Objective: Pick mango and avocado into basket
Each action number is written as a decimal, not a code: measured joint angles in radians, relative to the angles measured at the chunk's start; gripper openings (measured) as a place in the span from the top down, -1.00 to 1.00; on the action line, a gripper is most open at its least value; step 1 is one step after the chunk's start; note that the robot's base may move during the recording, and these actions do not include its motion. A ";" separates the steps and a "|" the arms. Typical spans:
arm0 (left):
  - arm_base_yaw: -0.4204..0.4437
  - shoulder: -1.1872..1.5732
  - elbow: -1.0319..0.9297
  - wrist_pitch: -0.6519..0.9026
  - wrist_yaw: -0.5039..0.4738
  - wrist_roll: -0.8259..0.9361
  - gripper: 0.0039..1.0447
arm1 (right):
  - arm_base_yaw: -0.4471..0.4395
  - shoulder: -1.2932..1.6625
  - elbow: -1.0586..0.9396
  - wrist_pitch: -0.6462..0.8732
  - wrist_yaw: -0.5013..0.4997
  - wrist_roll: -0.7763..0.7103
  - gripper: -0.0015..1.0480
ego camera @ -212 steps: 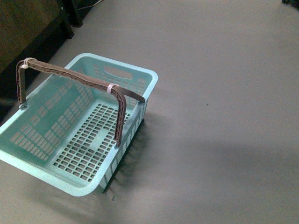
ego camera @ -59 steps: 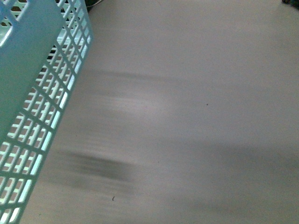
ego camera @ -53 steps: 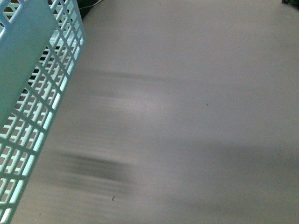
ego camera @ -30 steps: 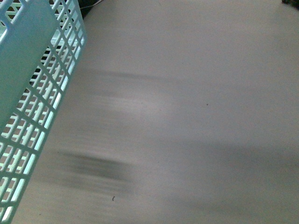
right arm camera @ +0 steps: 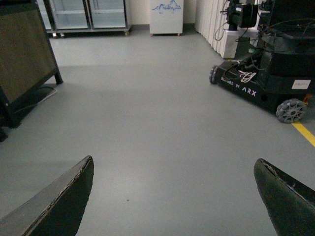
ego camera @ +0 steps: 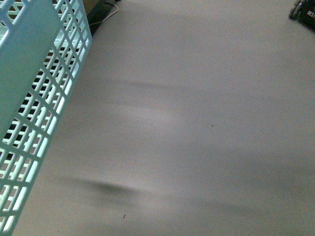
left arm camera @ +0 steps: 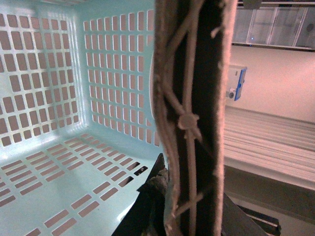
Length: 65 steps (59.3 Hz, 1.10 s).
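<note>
**A:** Left gripper [left arm camera: 189, 216] first. Its dark fingers [left arm camera: 142, 206] press in on both sides of the handle [left arm camera: 194, 98], clamped tight.

**B:** And the handle's long axis runs straight out from between those fingers. It's a brown strap with fuzzy, frayed edges, pale cord is criss-crossed over its dark middle, and a white tie [left arm camera: 188, 121] is knotted across it.

**A:** The basket [left arm camera: 59, 98] sits just beyond the fingers, on one side of the strap. It's smooth turquoise plastic, with walls and floor punched with rows of rectangular slots.

**B:** From the front, the basket [ego camera: 29, 98] is tipped. One lattice wall slants from the top edge down to the lower left corner, long side on the diagonal, and it casts a soft shadow on the matte grey floor [ego camera: 197, 123].

**A:** Now the right gripper [right arm camera: 173, 164]. Its fingers [right arm camera: 69, 196] are spread wide, two dark curved blades with worn edges, and there's only floor between them.

**B:** Well beyond those fingertips there's a black wheeled robot base [right arm camera: 266, 83], and off to the other side a dark wooden cabinet [right arm camera: 24, 54].
</note>
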 joint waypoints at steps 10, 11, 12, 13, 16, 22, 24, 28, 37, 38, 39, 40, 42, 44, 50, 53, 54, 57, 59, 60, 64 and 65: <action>0.000 0.000 0.000 0.000 0.000 0.000 0.87 | 0.000 0.000 0.000 0.000 0.000 0.000 -0.83; 0.000 0.000 0.000 0.000 0.000 0.000 0.87 | 0.000 0.000 0.000 0.000 0.000 0.000 -0.83; 0.000 0.000 0.000 0.000 0.000 0.000 0.87 | 0.000 0.000 0.000 0.000 0.001 0.000 -0.83; 0.000 0.000 0.000 0.000 0.000 0.000 0.87 | 0.000 0.000 0.000 0.000 0.000 0.000 -0.83; 0.000 0.000 0.000 0.000 0.000 0.000 0.87 | 0.000 0.000 0.000 0.000 0.001 0.000 -0.83; 0.000 0.000 0.000 0.000 0.000 0.000 0.87 | 0.000 0.000 0.000 0.000 0.001 0.000 -0.83; 0.000 0.000 0.000 0.000 0.000 0.000 0.87 | 0.000 0.000 0.000 0.000 0.000 0.000 -0.83; 0.000 0.000 0.000 0.000 0.000 0.000 0.87 | 0.000 0.000 0.000 0.000 0.000 0.000 -0.83; 0.000 0.000 0.000 0.000 0.000 0.000 0.87 | 0.000 0.000 0.000 0.000 0.000 0.000 -0.83; 0.000 0.000 0.000 0.000 0.000 0.000 0.87 | 0.000 0.000 0.000 0.000 0.001 0.000 -0.83; 0.000 0.000 0.000 0.000 0.000 0.000 0.87 | 0.000 0.000 0.000 0.000 0.000 0.000 -0.83; 0.000 0.000 0.000 0.000 0.000 0.000 0.87 | 0.000 0.000 0.000 0.000 0.001 0.000 -0.83; 0.000 0.000 0.000 0.000 0.000 0.000 0.87 | 0.000 0.000 0.000 0.000 0.000 0.001 -0.83; 0.000 0.000 0.000 0.000 0.000 0.000 0.87 | 0.000 0.000 0.000 0.000 0.000 0.001 -0.83; 0.000 0.000 0.000 0.000 0.000 0.000 0.87 | 0.000 0.000 0.000 0.000 0.000 0.000 -0.83; 0.000 0.000 0.000 0.000 0.000 0.000 0.87 | 0.000 0.000 0.000 0.000 0.000 0.000 -0.83; 0.000 0.000 0.000 0.000 0.000 0.000 0.87 | 0.000 0.000 0.000 0.000 0.000 0.000 -0.83; 0.000 0.000 0.000 0.000 0.000 0.000 0.87 | 0.000 0.000 0.000 0.000 0.001 0.000 -0.83; 0.000 0.000 0.000 0.000 0.000 0.000 0.87 | 0.000 0.000 0.000 0.000 0.000 0.000 -0.83; 0.000 0.000 0.000 0.000 0.000 0.000 0.87 | 0.000 0.000 0.000 0.000 0.001 0.000 -0.83; 0.000 0.000 0.000 0.000 0.000 0.000 0.87 | 0.000 0.000 0.000 0.000 0.001 0.000 -0.83; 0.000 0.000 0.000 0.000 0.000 0.000 0.87 | 0.000 0.000 0.000 0.000 0.000 0.000 -0.83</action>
